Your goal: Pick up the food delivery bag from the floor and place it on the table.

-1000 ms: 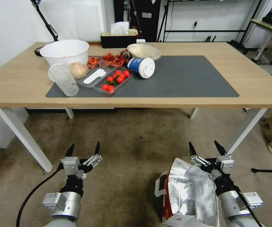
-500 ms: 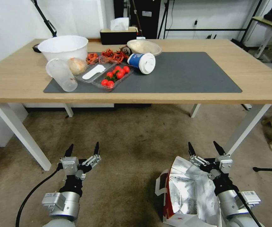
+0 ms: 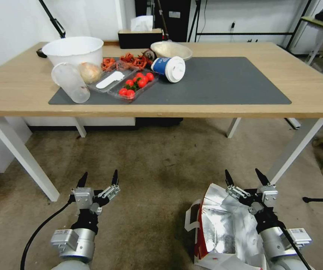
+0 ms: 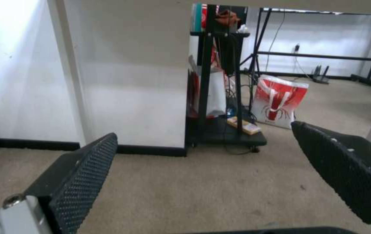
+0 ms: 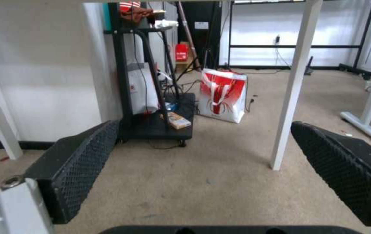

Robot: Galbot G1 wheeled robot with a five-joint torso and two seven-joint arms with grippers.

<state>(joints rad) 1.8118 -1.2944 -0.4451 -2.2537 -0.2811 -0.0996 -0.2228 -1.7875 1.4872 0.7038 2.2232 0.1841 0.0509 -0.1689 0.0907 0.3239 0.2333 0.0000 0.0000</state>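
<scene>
Big white bowl point(image 3: 72, 50) at back-left w/ a clear plastic cup point(image 3: 70, 83) lying on its side in front. Beside the cup, a clear tray w/ a white utensil point(image 3: 110, 80), then a tray of cherry tomatoes point(image 3: 133, 85). Red crayfish shells point(image 3: 133, 61) behind those trays. Blue-and-white paper cup point(image 3: 168, 68) tipped over, lid facing fwd, just in front of a shallow beige bowl point(image 3: 171, 50). Black tissue box point(image 3: 139, 36) at far edge. Wrist views: black wheeled stand point(image 5: 151, 91) by the wall, red-and-white bag point(image 5: 222, 95) next to it.
</scene>
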